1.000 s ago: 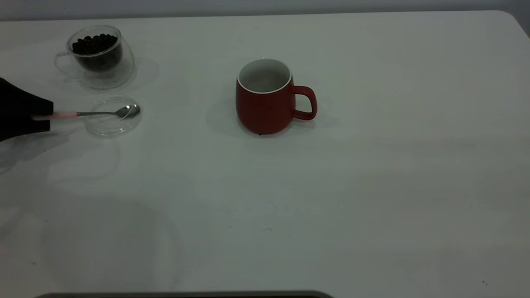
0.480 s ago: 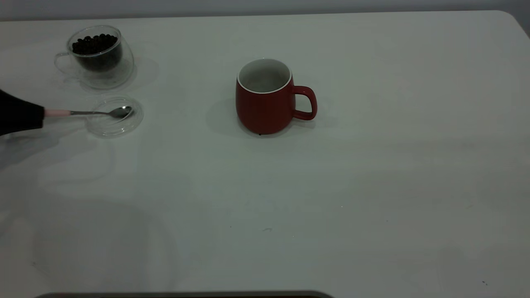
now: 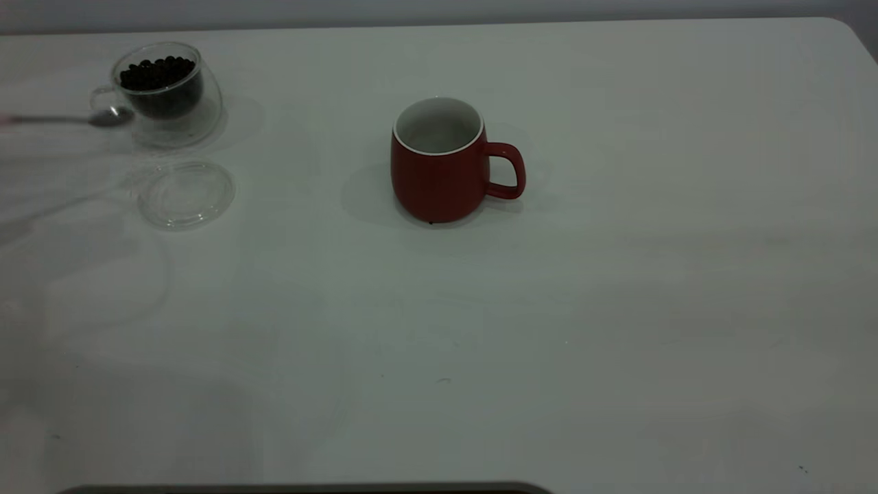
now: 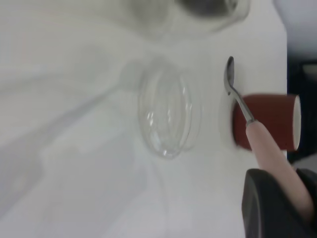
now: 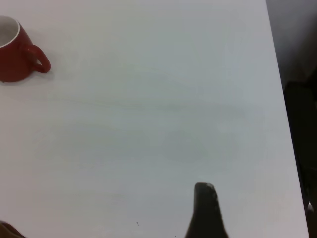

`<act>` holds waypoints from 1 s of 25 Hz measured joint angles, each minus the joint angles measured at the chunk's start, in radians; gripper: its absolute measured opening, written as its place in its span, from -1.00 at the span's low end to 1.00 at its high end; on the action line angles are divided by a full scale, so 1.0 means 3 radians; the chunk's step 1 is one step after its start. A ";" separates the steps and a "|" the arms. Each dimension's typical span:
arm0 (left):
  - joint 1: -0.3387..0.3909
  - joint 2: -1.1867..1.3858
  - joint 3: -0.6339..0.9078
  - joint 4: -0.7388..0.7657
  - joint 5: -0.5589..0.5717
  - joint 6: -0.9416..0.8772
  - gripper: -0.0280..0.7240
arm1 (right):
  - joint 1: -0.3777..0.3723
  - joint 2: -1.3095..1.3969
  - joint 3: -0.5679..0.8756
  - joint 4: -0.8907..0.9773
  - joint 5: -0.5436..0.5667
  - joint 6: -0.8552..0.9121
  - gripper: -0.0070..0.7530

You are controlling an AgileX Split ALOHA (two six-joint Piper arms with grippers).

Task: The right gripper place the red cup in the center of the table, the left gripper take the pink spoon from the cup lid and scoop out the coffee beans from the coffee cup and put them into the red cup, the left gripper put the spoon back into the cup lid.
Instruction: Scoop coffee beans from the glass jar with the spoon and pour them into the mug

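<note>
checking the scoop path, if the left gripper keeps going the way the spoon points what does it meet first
Probably the coffee cup. The left gripper holds the pink spoon with its bowl by the cup's handle side, pointing toward the glass wall below the coffee beans. Depth is unclear, so it may pass in front.

The left gripper (image 4: 277, 198) sits at the far left, outside the exterior view, its black fingers clamped on the pink handle of the pink spoon (image 4: 250, 126), while the right gripper (image 5: 205, 213) hangs above the table's right side, only one dark finger showing.
</note>
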 joint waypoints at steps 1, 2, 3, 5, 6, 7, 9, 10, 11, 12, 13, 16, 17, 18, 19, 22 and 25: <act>0.0000 -0.0038 -0.0028 -0.0023 0.0004 0.0000 -0.59 | 0.0000 0.0000 0.0000 0.0000 0.0000 0.0000 0.57; 0.0003 -0.0087 -0.0063 -0.0050 0.0008 0.0000 -0.59 | 0.0000 0.0000 0.0000 0.0000 0.0000 0.0000 0.57; 0.0003 -0.0132 -0.0101 -0.0068 0.0016 0.0000 -0.59 | 0.0000 0.0000 0.0000 0.0000 0.0000 0.0000 0.57; -0.0009 -0.0186 -0.0208 -0.0103 0.0028 -0.0008 -0.59 | 0.0000 0.0000 0.0000 0.0000 0.0000 0.0000 0.57; -0.0031 -0.0194 -0.0264 -0.0106 0.0031 -0.0016 -0.59 | 0.0000 0.0000 0.0000 0.0000 0.0000 0.0000 0.57; -0.0055 -0.0194 -0.0307 -0.0110 0.0036 -0.0020 -0.59 | 0.0000 0.0000 0.0000 0.0000 0.0000 0.0000 0.57; -0.0135 -0.0191 -0.0373 -0.0106 0.0018 -0.0020 -0.59 | 0.0000 0.0000 0.0000 0.0000 0.0000 0.0000 0.57; -0.0186 -0.0180 -0.0400 -0.0106 -0.0021 -0.0020 -0.59 | 0.0000 0.0000 0.0000 0.0000 0.0000 0.0000 0.57; -0.0230 -0.0166 -0.0428 -0.0103 -0.0064 -0.0016 -0.59 | 0.0000 0.0000 0.0000 0.0000 0.0000 0.0000 0.57; -0.0282 -0.0145 -0.0468 -0.0100 -0.0118 -0.0016 -0.59 | 0.0000 0.0000 0.0000 0.0000 0.0000 0.0000 0.57; -0.0333 -0.0109 -0.0516 -0.0096 -0.0162 -0.0016 -0.59 | 0.0000 0.0000 0.0000 0.0000 0.0000 0.0000 0.57; -0.0435 0.0016 -0.0687 -0.0042 -0.0211 -0.0016 -0.59 | 0.0000 0.0000 0.0000 0.0000 0.0000 0.0000 0.57; -0.0458 0.0063 -0.0746 -0.0027 -0.0223 -0.0016 -0.59 | 0.0000 0.0000 0.0000 0.0000 0.0000 0.0000 0.57; -0.0472 0.0102 -0.0787 -0.0018 -0.0236 -0.0016 -0.59 | 0.0000 0.0000 0.0000 0.0000 0.0000 0.0000 0.57; -0.0487 0.0134 -0.0835 -0.0011 -0.0259 -0.0019 -0.59 | 0.0000 0.0000 0.0000 0.0000 0.0000 0.0000 0.57; -0.0505 0.0216 -0.0962 -0.0006 -0.0308 -0.0019 -0.59 | 0.0000 0.0000 0.0000 0.0000 0.0000 0.0000 0.57; -0.0528 0.0298 -0.1051 -0.0009 -0.0342 -0.0019 -0.59 | 0.0000 0.0000 0.0000 0.0000 0.0003 0.0000 0.57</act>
